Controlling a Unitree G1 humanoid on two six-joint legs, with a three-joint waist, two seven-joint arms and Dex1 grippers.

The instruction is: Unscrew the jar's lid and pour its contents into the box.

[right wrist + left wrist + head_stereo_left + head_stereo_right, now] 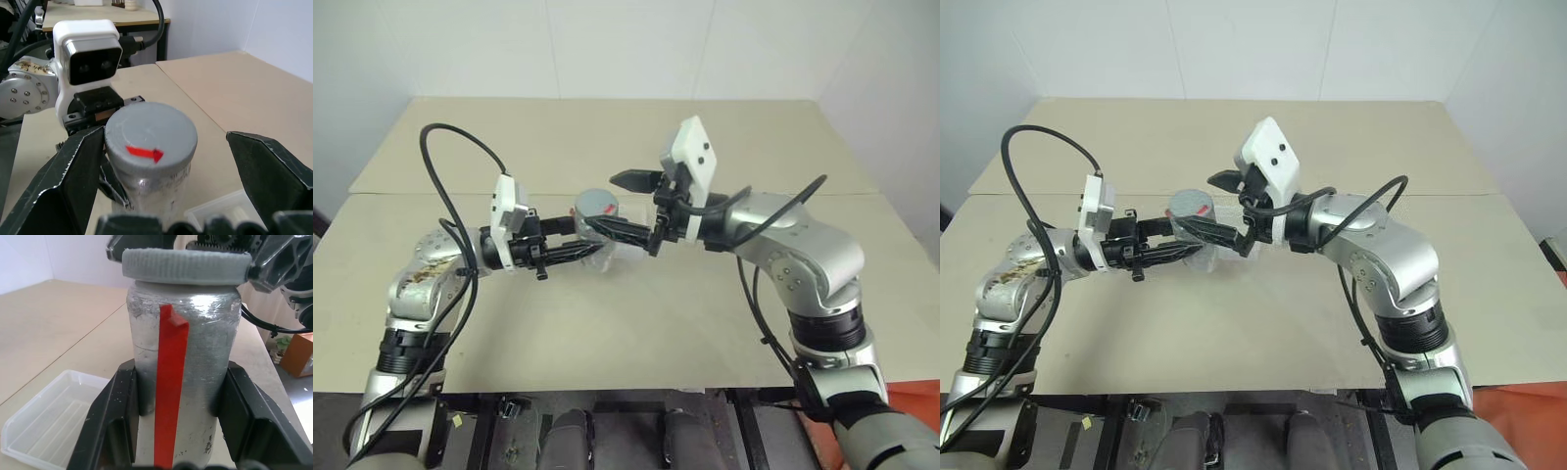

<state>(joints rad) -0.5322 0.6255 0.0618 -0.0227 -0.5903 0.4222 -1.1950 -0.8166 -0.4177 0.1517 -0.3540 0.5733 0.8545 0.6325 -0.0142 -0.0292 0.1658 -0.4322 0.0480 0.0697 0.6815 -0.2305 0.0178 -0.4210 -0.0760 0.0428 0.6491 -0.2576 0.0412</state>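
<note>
The jar (pixel 195 357) is silvery with a red stripe down its side and stands upright above the table. My left gripper (pixel 587 235) is shut on its body, one black finger (pixel 110 421) on each side. The grey lid (pixel 150 137) sits on the jar and has a red arrow on top. My right gripper (pixel 1197 203) is open and straddles the lid. One finger (pixel 73 171) is close against the lid's side, and the other finger (pixel 266 171) stands well apart from it. The clear box (pixel 44 416) lies on the table just below and beside the jar. The contents are hidden.
The beige table (pixel 636 323) spreads wide on all sides, with a seam running across it behind the arms. Black cables loop over both arms. A white wall stands behind the table's far edge.
</note>
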